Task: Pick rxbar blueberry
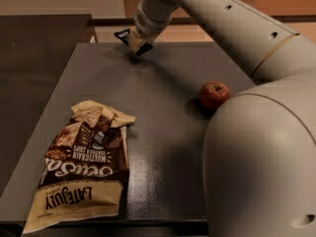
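The rxbar blueberry is a small dark navy bar. It hangs tilted in my gripper, a little above the far edge of the dark grey table. One end of the bar sticks out to the left of the fingers, and a dark corner shows on their right. The gripper is shut on the bar, and my pale arm reaches in from the right.
A large brown-and-tan chip bag lies at the table's front left. A red apple sits at the right, close to my arm's big lower link. A darker surface adjoins the table on the left.
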`<state>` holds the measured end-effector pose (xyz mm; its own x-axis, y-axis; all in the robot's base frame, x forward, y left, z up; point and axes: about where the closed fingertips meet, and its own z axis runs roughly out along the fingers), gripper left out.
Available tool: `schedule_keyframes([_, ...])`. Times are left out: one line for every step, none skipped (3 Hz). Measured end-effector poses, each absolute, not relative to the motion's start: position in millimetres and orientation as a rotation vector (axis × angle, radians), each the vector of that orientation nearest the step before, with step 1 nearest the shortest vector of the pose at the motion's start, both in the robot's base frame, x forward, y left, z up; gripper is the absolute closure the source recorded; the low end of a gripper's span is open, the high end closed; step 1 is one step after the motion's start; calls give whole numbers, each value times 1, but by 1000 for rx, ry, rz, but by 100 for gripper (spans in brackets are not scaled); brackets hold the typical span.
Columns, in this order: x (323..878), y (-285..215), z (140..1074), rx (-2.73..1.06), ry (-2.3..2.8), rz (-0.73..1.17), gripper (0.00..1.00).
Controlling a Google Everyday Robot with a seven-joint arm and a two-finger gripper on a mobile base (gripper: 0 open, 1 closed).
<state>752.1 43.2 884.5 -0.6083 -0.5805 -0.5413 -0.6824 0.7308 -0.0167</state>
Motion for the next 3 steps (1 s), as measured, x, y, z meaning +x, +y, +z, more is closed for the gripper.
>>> schedule_keyframes([741, 37, 915, -1013, 2307, 305, 100])
schedule_keyframes([731, 36, 944, -1095, 2210, 339, 100])
schedule_keyframes([724, 40, 971, -1202, 2105, 357, 100])
